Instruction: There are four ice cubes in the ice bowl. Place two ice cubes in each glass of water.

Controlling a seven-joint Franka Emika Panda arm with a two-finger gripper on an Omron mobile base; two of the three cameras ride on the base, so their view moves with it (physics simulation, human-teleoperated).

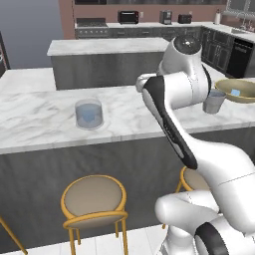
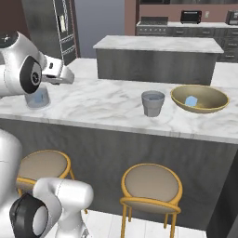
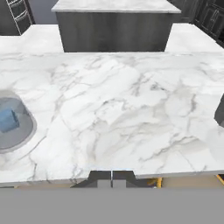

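Observation:
One glass of water (image 1: pixel 88 113) stands on the left of the marble counter with a pale blue ice cube (image 1: pixel 89 116) inside it; the hand view shows this glass (image 3: pixel 13 124) and its cube (image 3: pixel 7 120) from above at the left edge. The second glass (image 2: pixel 153 102) stands to the right, just beside the olive-tan ice bowl (image 2: pixel 214 103), where one ice cube (image 2: pixel 191 101) lies. My gripper (image 3: pixel 112 176) hovers over the counter's near edge between the two glasses, shut and holding nothing. In the right base view the hand (image 2: pixel 59 74) hangs to the right of the left glass (image 2: pixel 38 98).
A second marble island (image 1: pixel 107 47) stands behind the counter. Two yellow-framed stools (image 2: pixel 151 185) sit below the counter's front edge. A dark shape (image 3: pixel 220 111) cuts in at the right edge of the hand view.

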